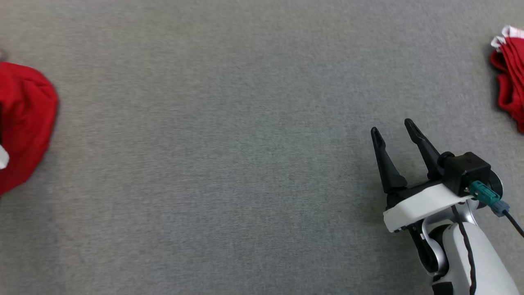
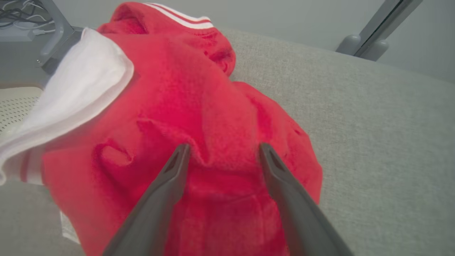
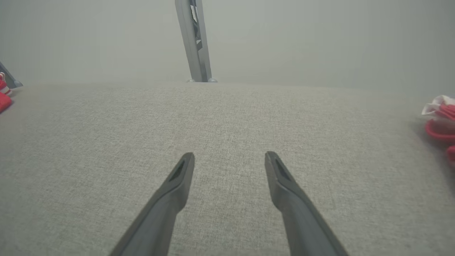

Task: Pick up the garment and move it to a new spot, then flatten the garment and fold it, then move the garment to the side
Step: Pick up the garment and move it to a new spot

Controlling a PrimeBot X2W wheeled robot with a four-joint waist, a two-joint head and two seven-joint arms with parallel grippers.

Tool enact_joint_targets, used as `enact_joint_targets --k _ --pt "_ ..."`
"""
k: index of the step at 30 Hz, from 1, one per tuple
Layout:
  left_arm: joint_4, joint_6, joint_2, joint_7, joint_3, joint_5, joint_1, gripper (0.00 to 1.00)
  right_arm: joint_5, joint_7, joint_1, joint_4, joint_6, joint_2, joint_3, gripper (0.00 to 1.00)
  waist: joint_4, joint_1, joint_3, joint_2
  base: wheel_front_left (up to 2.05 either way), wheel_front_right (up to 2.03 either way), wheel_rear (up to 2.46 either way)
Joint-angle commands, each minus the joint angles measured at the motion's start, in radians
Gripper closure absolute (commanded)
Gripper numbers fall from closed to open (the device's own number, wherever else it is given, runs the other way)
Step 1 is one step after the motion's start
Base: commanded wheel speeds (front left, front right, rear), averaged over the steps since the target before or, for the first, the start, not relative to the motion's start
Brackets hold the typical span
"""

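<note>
Showing the red garment [image 1: 24,123] lying crumpled at the far left of the grey tabletop [image 1: 245,164]. Poising the left gripper [image 2: 224,146] over it, fingers spread wide, tips flanking a raised fold. Holding the right gripper [image 1: 392,126] parted and empty above bare cloth, lower right. Showing a second red pile [image 1: 509,78] lying at the right edge.

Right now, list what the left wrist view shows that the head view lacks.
Left wrist view adds: the left hand, open astride a fold in the red garment, its striped cuff, and cables. Head view adds: the right hand, open over the grey surface, and a second red pile. Shared: the red garment and the grey surface.
</note>
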Motion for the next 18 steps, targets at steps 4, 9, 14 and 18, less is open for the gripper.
enact_joint_targets --k 4,9,14,18 --pt "0.050 0.006 0.025 -0.002 0.026 -0.012 -0.043 0.00 0.006 -0.015 -0.020 -0.004 0.000 -0.004 0.000 0.00 -0.073 0.0000 0.076 0.0000 0.00 0.00 0.00" --pt "0.104 0.002 0.033 -0.014 0.036 -0.020 -0.054 0.00 -0.004 -0.021 -0.025 0.001 0.000 -0.004 -0.010 0.00 -0.086 0.0000 0.088 0.0000 0.00 0.00 0.00" --pt "0.154 -0.010 0.028 -0.038 0.032 -0.016 -0.054 0.64 -0.007 -0.027 -0.027 0.003 0.000 -0.004 -0.013 0.00 -0.088 0.0000 0.088 0.0000 0.00 0.00 0.00" --pt "0.171 -0.026 0.024 -0.063 0.023 -0.007 -0.066 1.00 -0.004 -0.029 -0.026 0.012 0.000 -0.005 -0.011 0.00 -0.083 0.0000 0.069 0.0000 0.00 0.00 0.00"
